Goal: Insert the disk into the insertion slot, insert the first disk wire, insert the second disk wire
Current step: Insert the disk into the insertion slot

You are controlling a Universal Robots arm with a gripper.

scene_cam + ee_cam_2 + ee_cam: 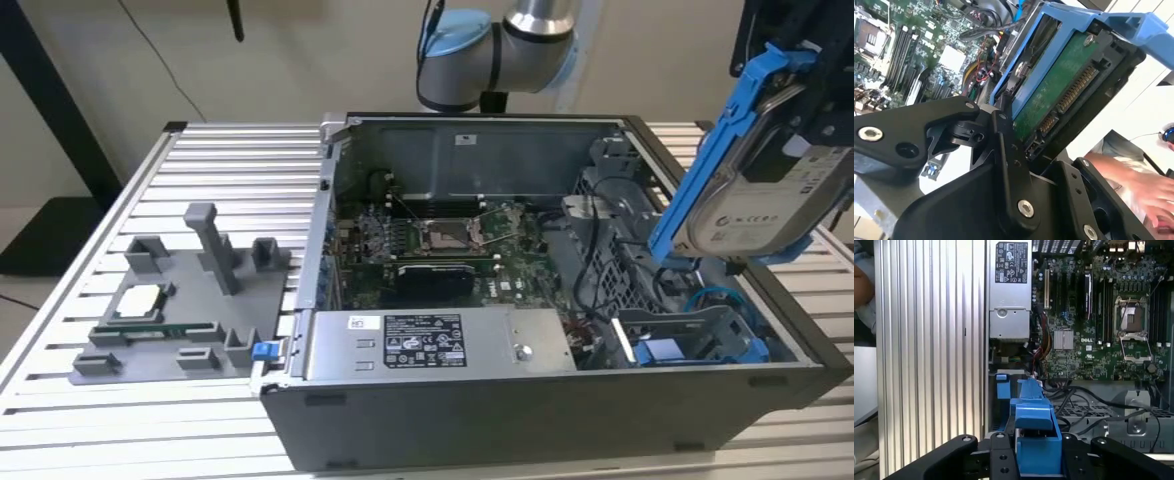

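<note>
Above the open case [534, 430], the gripper [1038, 452] is clenched on the disk [754, 170].
Its black fingers [1001, 460] pinch the blue carrier from both sides in the first wrist view. The second wrist view shows the disk's green circuit board [1064, 85] and its connector. From the exterior view, the disk hangs steeply tilted with its white label outward, on that view's right. It is over the drive bay [694, 340] and clear of it. Black cables [601, 260] lie beside the bay. Further in sit the motherboard [441, 245] and the power supply [427, 345]. A grey fixture [200, 290] rests on the slatted table [227, 160]. A person's hand [1139, 185] shows blurred.
</note>
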